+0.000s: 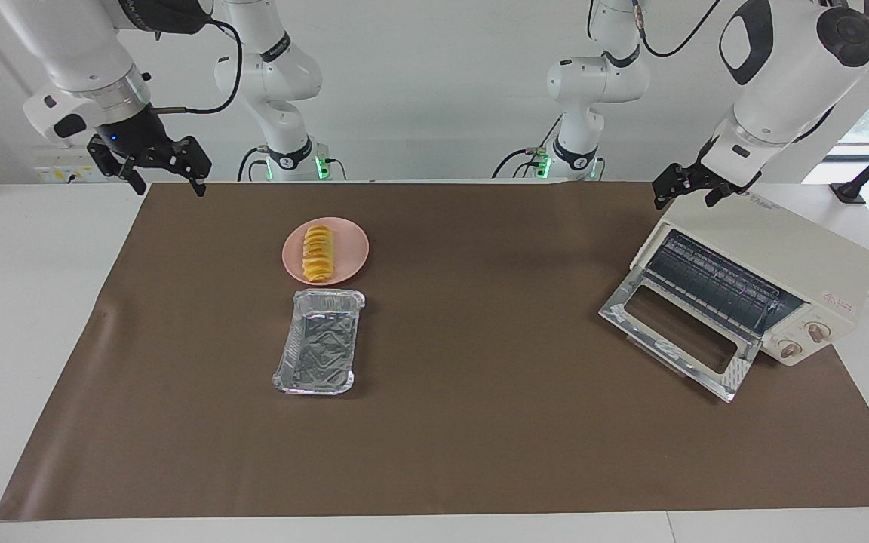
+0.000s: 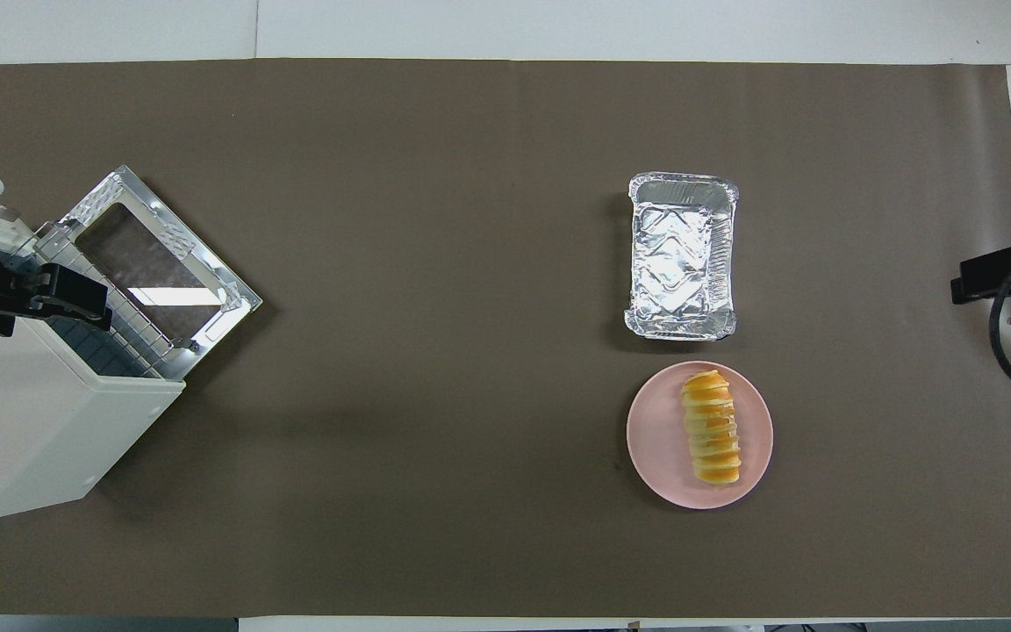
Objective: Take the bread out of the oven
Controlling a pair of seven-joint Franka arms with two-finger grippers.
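Bread [image 1: 317, 253] lies on the pink plate [image 1: 351, 260], out of the open oven [image 1: 759, 279] — task apparently complete; right gripper [image 1: 161, 183] and left gripper [image 1: 682, 194] both hang spread, empty.

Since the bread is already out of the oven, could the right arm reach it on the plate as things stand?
Probably yes. The bread lies uncovered on the pink plate, toward the right arm's end of the table. The right gripper hangs open above the middle of the mat's side edge, with nothing in between. The foil tray sits farther from the robots, out of the way.
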